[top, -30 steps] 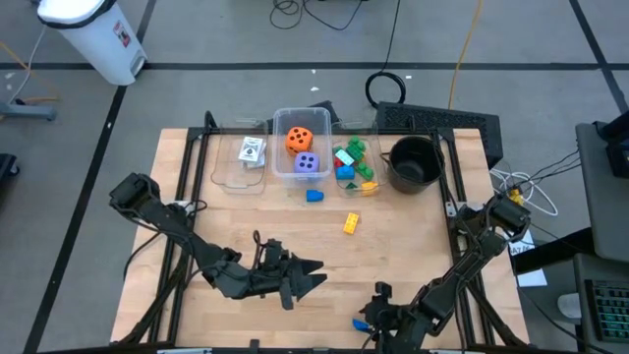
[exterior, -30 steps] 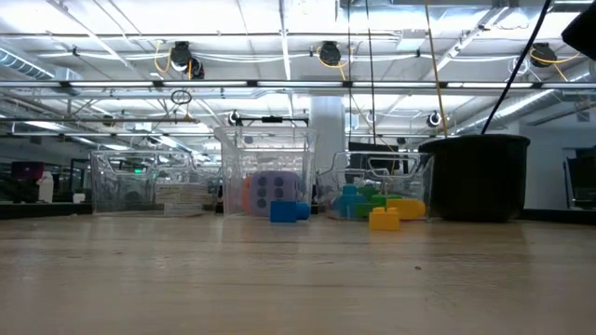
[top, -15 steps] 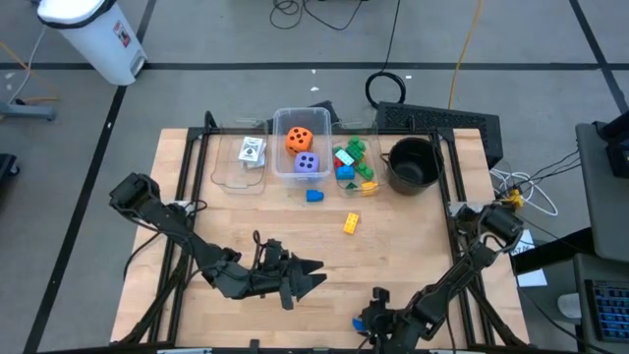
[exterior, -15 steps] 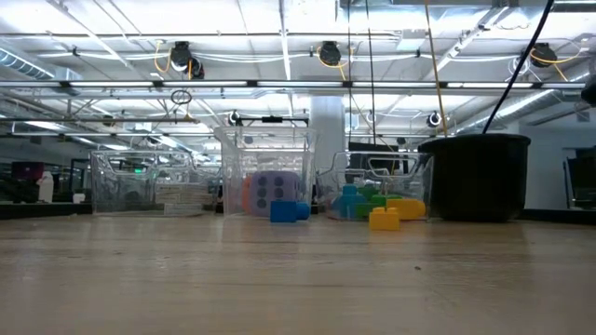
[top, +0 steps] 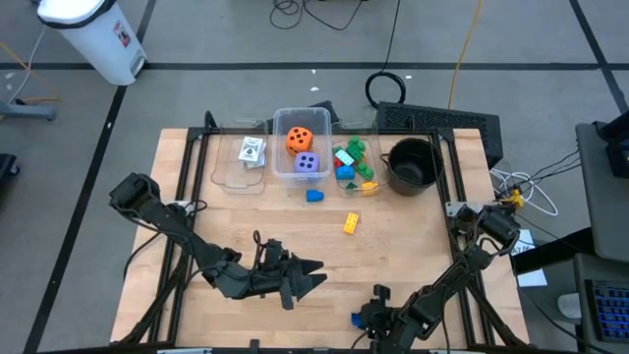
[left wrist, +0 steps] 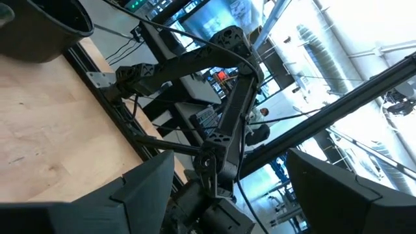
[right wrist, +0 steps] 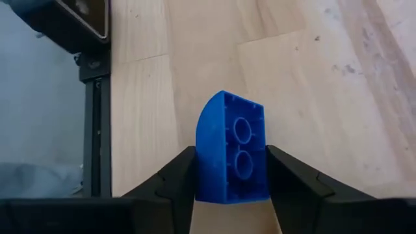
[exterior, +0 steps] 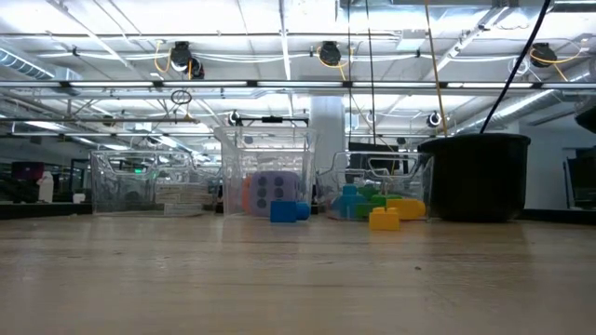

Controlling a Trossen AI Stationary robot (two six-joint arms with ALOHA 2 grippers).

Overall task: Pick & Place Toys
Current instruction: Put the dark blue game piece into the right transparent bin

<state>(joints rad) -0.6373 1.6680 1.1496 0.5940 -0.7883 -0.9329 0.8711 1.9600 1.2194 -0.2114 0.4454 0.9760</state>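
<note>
A blue brick [right wrist: 233, 146] sits between the fingers of my right gripper [top: 362, 320], close to the table's near edge. Its hollow underside faces the wrist camera. My left gripper [top: 316, 275] hovers open at the table's near middle, holding nothing. Another blue brick [top: 314, 196] and a yellow brick [top: 351, 223] lie loose on the table. At the back, a clear bin holds cards [top: 253, 150]. A second bin holds an orange die [top: 300, 139] and a purple die [top: 307, 165]. A third holds several bricks [top: 354, 162]. My right gripper pinches the blue brick by two opposite side walls [right wrist: 200, 166], one finger [right wrist: 175, 179] on each side. The fingers slant down toward the table's left. Whether the brick rests on the wood or hangs clear, I cannot tell.
A black pot [top: 413, 162] stands at the back right beside the bins. The table's metal frame edge [right wrist: 91, 117] runs close by the held brick. Bare wood [top: 413, 246] lies between the loose bricks and both grippers.
My right arm has sunk toward the table near its front edge, its elbow dropping and drawing a little inward. The blue brick stays by the near edge. The other toys have kept their places.
</note>
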